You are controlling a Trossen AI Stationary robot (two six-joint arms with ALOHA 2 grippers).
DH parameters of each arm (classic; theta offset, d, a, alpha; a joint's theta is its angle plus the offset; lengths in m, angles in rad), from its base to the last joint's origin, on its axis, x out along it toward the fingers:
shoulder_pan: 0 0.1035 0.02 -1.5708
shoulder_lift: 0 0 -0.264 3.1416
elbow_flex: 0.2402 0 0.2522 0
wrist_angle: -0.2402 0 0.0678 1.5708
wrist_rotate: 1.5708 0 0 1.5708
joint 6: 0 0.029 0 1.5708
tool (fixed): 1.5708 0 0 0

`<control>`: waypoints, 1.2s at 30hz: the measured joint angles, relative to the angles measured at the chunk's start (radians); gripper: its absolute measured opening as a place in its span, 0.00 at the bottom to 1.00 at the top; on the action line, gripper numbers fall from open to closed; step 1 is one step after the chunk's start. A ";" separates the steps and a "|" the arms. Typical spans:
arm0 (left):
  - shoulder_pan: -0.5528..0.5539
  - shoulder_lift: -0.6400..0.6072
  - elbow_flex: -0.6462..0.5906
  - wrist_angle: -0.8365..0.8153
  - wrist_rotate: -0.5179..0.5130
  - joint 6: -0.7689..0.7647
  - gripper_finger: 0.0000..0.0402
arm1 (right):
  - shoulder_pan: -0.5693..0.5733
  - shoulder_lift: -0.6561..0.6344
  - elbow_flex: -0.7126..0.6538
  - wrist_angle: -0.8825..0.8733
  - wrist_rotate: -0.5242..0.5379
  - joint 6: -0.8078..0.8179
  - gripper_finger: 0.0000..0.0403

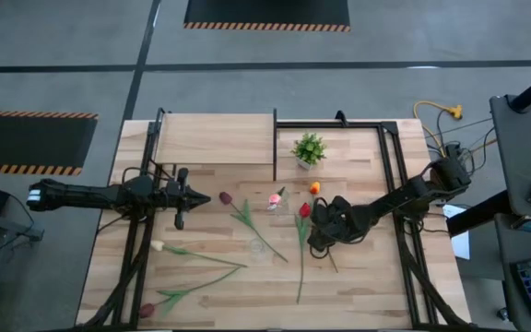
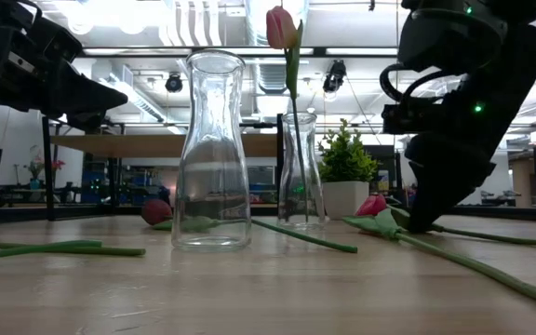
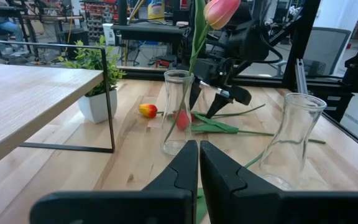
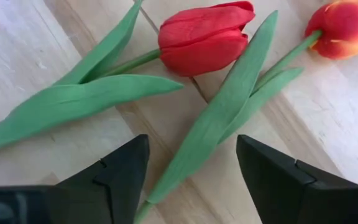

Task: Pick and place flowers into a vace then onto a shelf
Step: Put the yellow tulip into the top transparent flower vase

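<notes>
A narrow glass vase stands mid-table with one pink tulip upright in it. A second, empty vase stands nearer the near edge. My right gripper is open and low over the table. Its fingers stand on either side of the leaf and stem of the orange-yellow tulip, beside the red tulip; both lie flat. My left gripper is shut and empty, hovering left of the vases. More tulips lie on the boards: dark red, cream, another dark red.
The light-wood shelf on its black frame stands at the far left of the table. A small potted plant sits just right of it. Black rails run along the table's right side. Bare boards lie near the near right corner.
</notes>
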 joint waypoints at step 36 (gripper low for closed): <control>0.000 0.000 0.000 0.001 0.000 0.000 0.00 | -0.005 -0.077 -0.010 -0.184 -0.029 0.105 0.03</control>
